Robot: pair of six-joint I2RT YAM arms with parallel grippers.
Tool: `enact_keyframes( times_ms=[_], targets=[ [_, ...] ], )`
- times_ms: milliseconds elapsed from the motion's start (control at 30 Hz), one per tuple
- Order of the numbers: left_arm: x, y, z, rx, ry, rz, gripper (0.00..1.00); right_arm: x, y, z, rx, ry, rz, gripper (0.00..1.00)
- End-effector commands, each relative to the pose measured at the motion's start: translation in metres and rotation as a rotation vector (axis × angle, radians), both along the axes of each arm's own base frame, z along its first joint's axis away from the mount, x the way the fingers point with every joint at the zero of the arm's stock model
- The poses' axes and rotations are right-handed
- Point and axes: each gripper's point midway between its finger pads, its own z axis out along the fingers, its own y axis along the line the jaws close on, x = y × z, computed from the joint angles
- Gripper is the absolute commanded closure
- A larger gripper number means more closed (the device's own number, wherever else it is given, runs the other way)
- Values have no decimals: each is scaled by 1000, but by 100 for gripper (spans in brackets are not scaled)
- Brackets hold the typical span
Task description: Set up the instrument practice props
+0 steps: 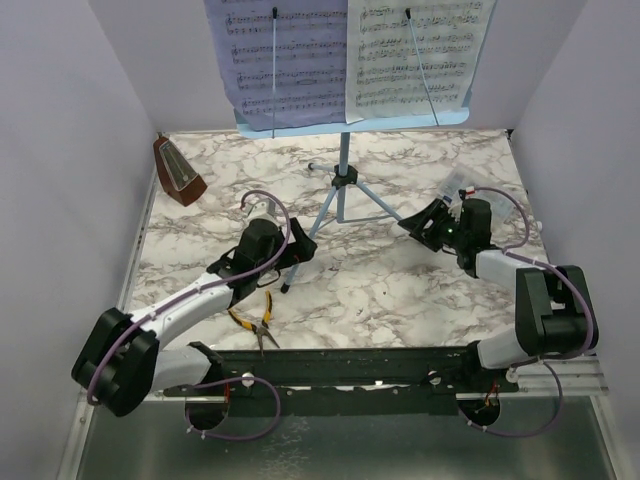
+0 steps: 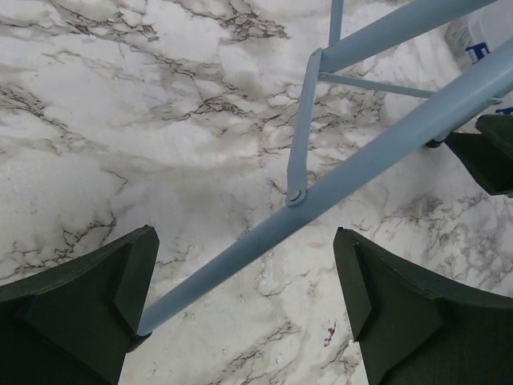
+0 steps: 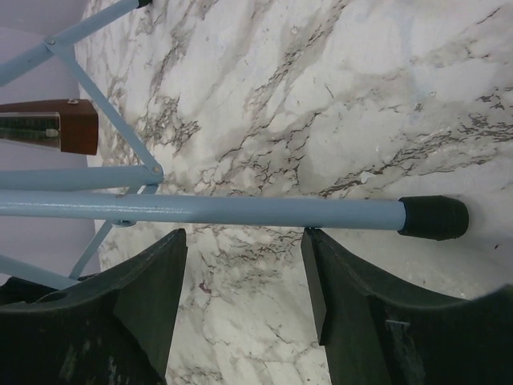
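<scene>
The light blue music stand (image 1: 343, 160) stands upright at the back centre on its tripod. Two printed sheets of music (image 1: 415, 50) rest on its desk behind wire holders. The brown pyramid metronome (image 1: 178, 170) stands at the back left and also shows in the right wrist view (image 3: 48, 124). My left gripper (image 1: 297, 255) is open around the front left stand leg (image 2: 361, 164), near its foot, in the left wrist view (image 2: 244, 241). My right gripper (image 1: 425, 225) is open with its fingertips at the right stand leg (image 3: 240, 210), beside the black rubber foot (image 3: 433, 216); its jaws show wide apart in its own wrist view (image 3: 244, 237).
Yellow-handled pliers (image 1: 255, 320) lie near the front edge, by my left arm. A clear plastic box (image 1: 462, 185) sits just behind my right gripper. White walls close in the marble table (image 1: 380, 290) on the left, right and back.
</scene>
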Motion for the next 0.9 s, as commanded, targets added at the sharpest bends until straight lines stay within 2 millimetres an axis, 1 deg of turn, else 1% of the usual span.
enact_keyframes(
  times_ms=[0,67,100,233,333,433,533,600,633,700,800,867],
  targets=[
    [17,-24,2,-34,-35,-97,1,11,2,14,49,-53,50,34],
    [24,-25,-5,-3,-34,-95,1,13,3,16,41,-67,75,34],
    [27,-23,-10,20,-32,-82,1,11,5,17,35,-79,98,34],
    [38,-16,-20,96,-45,-62,4,3,8,26,-8,-126,166,34],
    [40,-15,-25,110,-39,-55,11,2,2,35,-88,-160,177,31],
    [42,-15,-29,111,-39,-48,13,4,-3,48,-158,-215,192,26],
    [44,-17,-30,111,-38,-54,15,9,0,62,-170,-274,226,19],
    [46,-20,-31,109,-35,-60,17,14,10,71,-143,-317,293,18],
    [46,-21,-31,106,-34,-62,17,16,16,79,-124,-356,335,17],
    [48,-24,-31,101,-34,-69,17,22,25,86,-95,-402,386,17],
    [51,-27,-34,103,-28,-80,20,33,30,90,-109,-426,397,17],
    [52,-31,-35,99,-23,-92,23,41,25,88,-112,-374,343,17]
  ],
)
